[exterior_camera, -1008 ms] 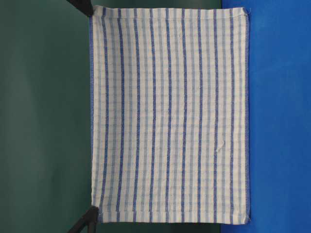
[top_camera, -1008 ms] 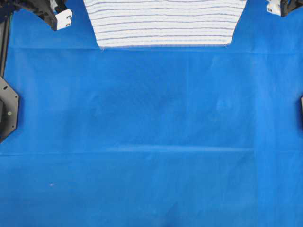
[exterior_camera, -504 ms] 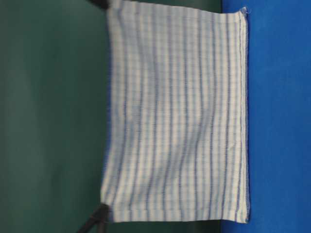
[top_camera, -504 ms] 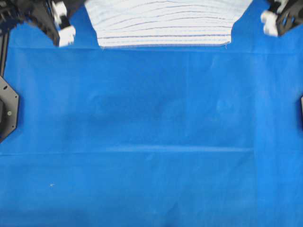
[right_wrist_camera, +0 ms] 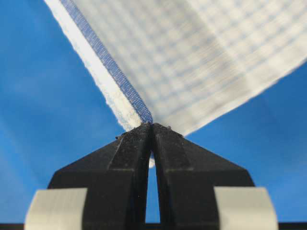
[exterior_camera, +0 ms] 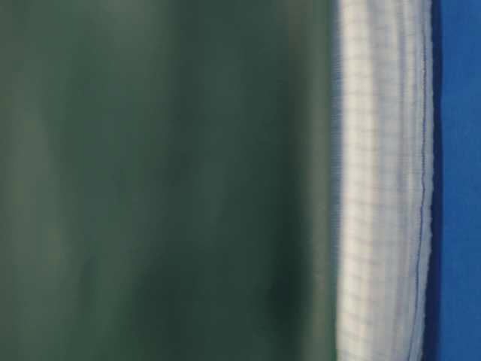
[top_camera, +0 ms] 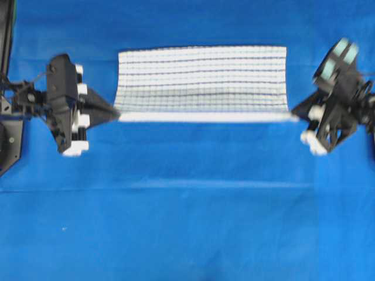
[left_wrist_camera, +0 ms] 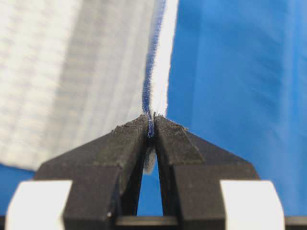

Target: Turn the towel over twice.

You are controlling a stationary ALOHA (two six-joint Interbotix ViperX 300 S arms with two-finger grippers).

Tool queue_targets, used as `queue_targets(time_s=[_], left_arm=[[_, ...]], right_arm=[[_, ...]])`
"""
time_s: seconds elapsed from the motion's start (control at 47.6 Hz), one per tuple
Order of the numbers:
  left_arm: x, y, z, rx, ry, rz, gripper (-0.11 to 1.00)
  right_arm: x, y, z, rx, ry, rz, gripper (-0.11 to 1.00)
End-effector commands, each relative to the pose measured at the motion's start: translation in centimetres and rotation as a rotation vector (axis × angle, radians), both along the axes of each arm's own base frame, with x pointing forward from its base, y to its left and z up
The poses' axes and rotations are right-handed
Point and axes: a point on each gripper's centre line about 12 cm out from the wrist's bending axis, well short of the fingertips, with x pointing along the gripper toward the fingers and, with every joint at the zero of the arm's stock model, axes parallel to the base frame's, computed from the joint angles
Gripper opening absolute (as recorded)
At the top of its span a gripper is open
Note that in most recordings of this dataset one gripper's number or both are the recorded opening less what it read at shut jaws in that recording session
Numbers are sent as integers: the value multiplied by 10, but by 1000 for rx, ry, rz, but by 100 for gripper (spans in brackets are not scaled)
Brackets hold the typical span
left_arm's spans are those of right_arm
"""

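Blue sheet (top_camera: 187, 222) is spread across the desk beneath the towel (top_camera: 202, 79). The towel's near corners are pinched by the closed left gripper (top_camera: 116, 115) and closed right gripper (top_camera: 295, 115).

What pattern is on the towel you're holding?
White with thin dark-blue and light-blue stripes crossed by faint lines, a fine check; the towel shows it best in the overhead view.
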Motion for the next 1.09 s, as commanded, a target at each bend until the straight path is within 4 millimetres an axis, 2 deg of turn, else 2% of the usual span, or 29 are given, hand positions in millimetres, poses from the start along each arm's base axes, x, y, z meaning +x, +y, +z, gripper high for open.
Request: queue_targets(time_s=[0.0, 0.21, 0.42, 0.966, 1.029, 1.071], left_arm=[[1, -18, -10, -44, 35, -39, 5], [3, -56, -32, -131, 109, -112, 5], [8, -79, -42, -134, 131, -186, 5], [11, -84, -46, -129, 145, -202, 5], [12, -85, -45, -131, 142, -202, 9], [12, -85, -45, -132, 143, -200, 15]], right_arm=[[7, 22, -12, 35, 42, 30, 3], [20, 66, -36, 90, 123, 56, 3], [29, 93, -41, 99, 137, 89, 3], [32, 96, -40, 69, 133, 117, 3], [33, 96, -40, 70, 130, 117, 4], [33, 96, -40, 68, 132, 116, 4]])
